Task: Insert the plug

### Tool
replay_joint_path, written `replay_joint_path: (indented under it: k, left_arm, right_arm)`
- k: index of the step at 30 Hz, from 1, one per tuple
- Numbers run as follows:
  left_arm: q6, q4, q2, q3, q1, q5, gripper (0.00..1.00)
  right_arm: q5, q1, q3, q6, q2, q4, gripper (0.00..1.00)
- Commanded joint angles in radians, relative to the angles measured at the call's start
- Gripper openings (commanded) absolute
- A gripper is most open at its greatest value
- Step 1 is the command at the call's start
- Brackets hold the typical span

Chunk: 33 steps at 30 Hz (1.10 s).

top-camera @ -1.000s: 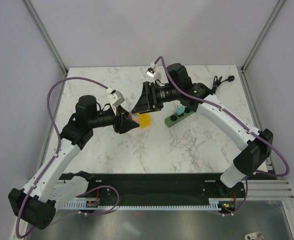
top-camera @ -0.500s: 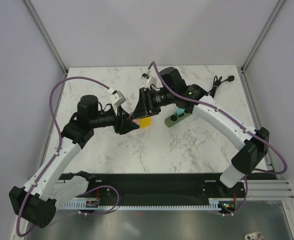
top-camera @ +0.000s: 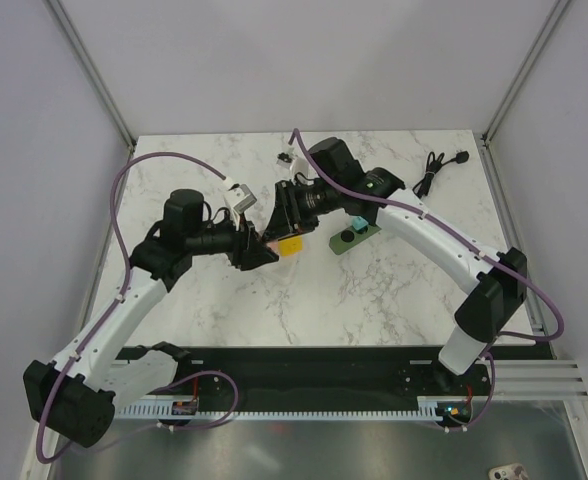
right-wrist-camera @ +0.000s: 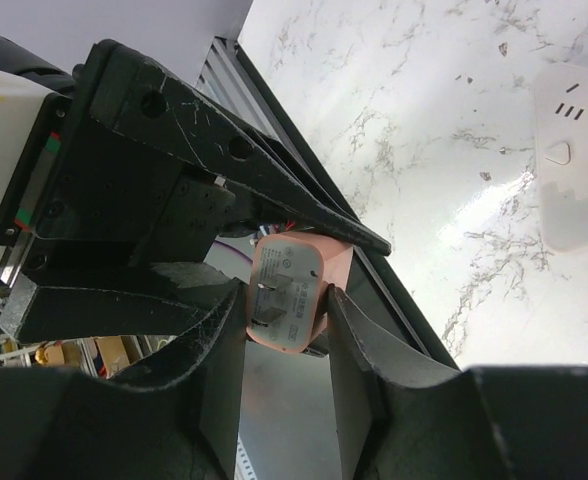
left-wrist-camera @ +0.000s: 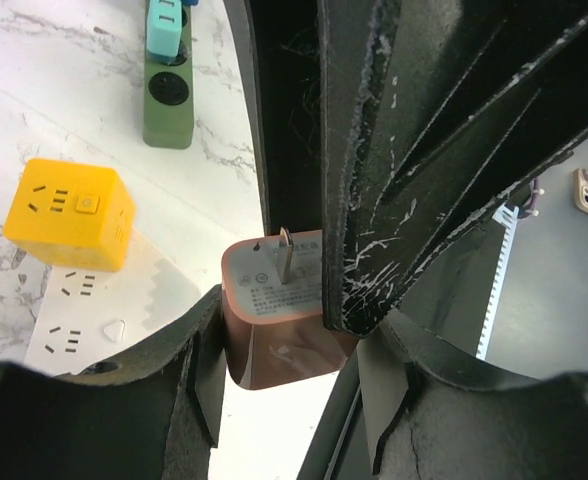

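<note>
The plug point(left-wrist-camera: 274, 320), a salmon-pink block with metal prongs point(left-wrist-camera: 286, 255), hangs above the table point(top-camera: 304, 300) mid-workspace, pinched from two sides at once. The left gripper point(left-wrist-camera: 286, 375) is clenched on its body from 6 o'clock in the left wrist view. The right gripper point(right-wrist-camera: 289, 325) appears clamped on its flanks too.

This reads as a hand-over or regrip before insertion. To do it well, only one tool should let go, and only once the other's hold is square and firm. If both pull, the plug may twist and leave the prongs skewed. Whichever arm keeps it needs the prongs bare and aimed at the socket face, with its fingers clear of that face.

At 3 o'clock of the plug in the overhead view sits a yellow socket cube point(top-camera: 290, 243), the closest candidate, and a flat white socket block point(right-wrist-camera: 572, 150) lies beside it. The cube looks light and may slide under a push, so steadying it with the free arm would help.

Farther off, at 2 o'clock, lies a green power strip point(top-camera: 354, 236) with a teal plug point(left-wrist-camera: 164, 25) seated in it. A black cable point(top-camera: 434, 170) rests at the far right corner.
</note>
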Motion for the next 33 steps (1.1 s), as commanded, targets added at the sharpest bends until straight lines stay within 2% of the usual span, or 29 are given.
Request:
replay_joint_path:
  k: [1,3,5,6,9,12,15,16,19,24,27,29,30,31,33]
  left_arm:
    - [-0.043,0.066,-0.002,0.066,-0.003,-0.037,0.48]
    - [-0.077,0.071,-0.001,0.074,-0.003,-0.051,0.64]
    - [-0.101,0.068,0.017,0.080,-0.003,-0.002,0.74]
    - [-0.112,0.068,0.027,0.086,-0.003,0.015,0.75]
    - [-0.141,0.061,0.043,0.104,-0.005,0.046,0.75]
    - [-0.186,0.061,0.037,0.130,-0.002,0.018,0.75]
    - [-0.223,0.057,0.033,0.164,-0.003,0.003,0.75]
    - [-0.241,0.057,0.028,0.170,-0.003,-0.006,0.75]
    - [-0.275,0.058,0.025,0.196,-0.003,0.006,0.76]
    - [-0.319,0.077,0.042,0.218,-0.002,0.078,0.76]
    - [-0.385,0.136,0.040,0.204,-0.003,0.095,0.75]
    - [-0.477,0.176,0.047,0.207,0.002,0.093,0.73]
    - [-0.517,0.202,0.054,0.210,0.005,0.121,0.72]
    - [-0.617,0.236,0.062,0.209,0.011,0.144,0.70]
    - [-0.716,0.369,0.083,0.203,0.011,0.184,0.64]
  right_arm:
    - [-0.008,0.032,0.050,-0.040,0.024,-0.001,0.01]
    - [0.028,0.029,0.056,-0.049,0.016,0.008,0.00]
    - [0.038,0.029,0.047,-0.036,0.004,0.048,0.00]
    - [0.038,0.030,0.039,-0.025,-0.005,0.068,0.00]
    - [0.050,0.021,0.007,-0.014,-0.041,0.145,0.00]
    - [0.122,-0.002,-0.051,-0.029,-0.102,0.200,0.00]
    - [0.058,-0.062,-0.180,0.039,-0.182,0.364,0.00]
    - [0.027,-0.080,-0.215,0.105,-0.200,0.478,0.00]
    - [-0.046,-0.149,-0.306,0.165,-0.275,0.603,0.00]
    - [-0.102,-0.195,-0.349,0.187,-0.323,0.643,0.00]
    - [-0.125,-0.212,-0.393,0.259,-0.352,0.761,0.00]
    - [-0.137,-0.215,-0.454,0.299,-0.380,0.907,0.00]
    - [-0.136,-0.215,-0.488,0.386,-0.392,0.982,0.00]
    - [-0.126,-0.215,-0.525,0.430,-0.406,1.148,0.00]
    - [-0.102,-0.221,-0.608,0.547,-0.436,1.287,0.00]
